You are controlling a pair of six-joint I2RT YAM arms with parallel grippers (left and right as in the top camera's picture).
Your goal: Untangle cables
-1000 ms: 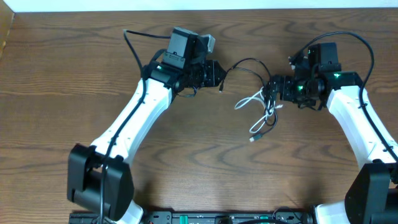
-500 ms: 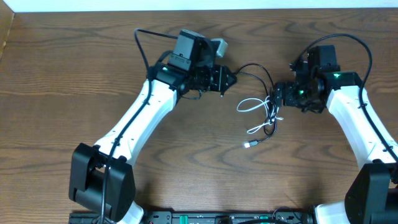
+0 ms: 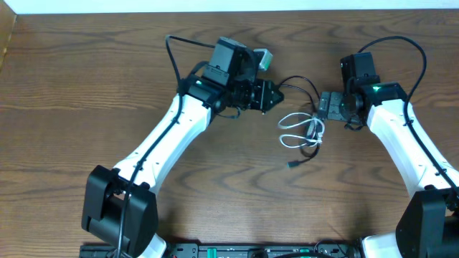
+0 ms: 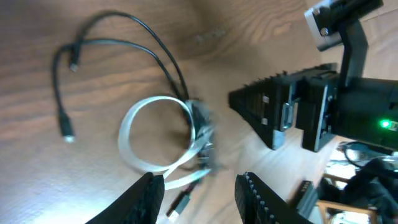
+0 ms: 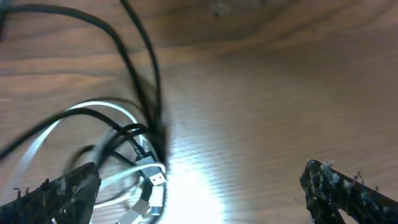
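The cables lie tangled on the wood table between my two grippers. The white cable (image 3: 295,123) forms a small loop (image 4: 155,138), and the black cable (image 3: 300,84) arches over it (image 4: 127,42). A plug end (image 3: 290,164) trails toward the front. My left gripper (image 3: 277,95) hovers just left of the tangle, open, holding nothing (image 4: 200,200). My right gripper (image 3: 324,106) stands wide open at the right edge of the tangle (image 5: 202,193). Several plugs (image 5: 152,177) lie near its left finger (image 5: 59,193). The black cord (image 5: 144,68) runs upward from them.
The right gripper's black body (image 4: 292,112) shows in the left wrist view, just beyond the white loop. The table's back edge (image 3: 229,10) runs close behind both arms. Bare wood (image 3: 237,193) spreads in front of the cables.
My left arm has moved right, closer to the tangle, and its jaws have widened. The right gripper has drawn back slightly to the right. The cable bundle has shifted and its trailing plug has moved.
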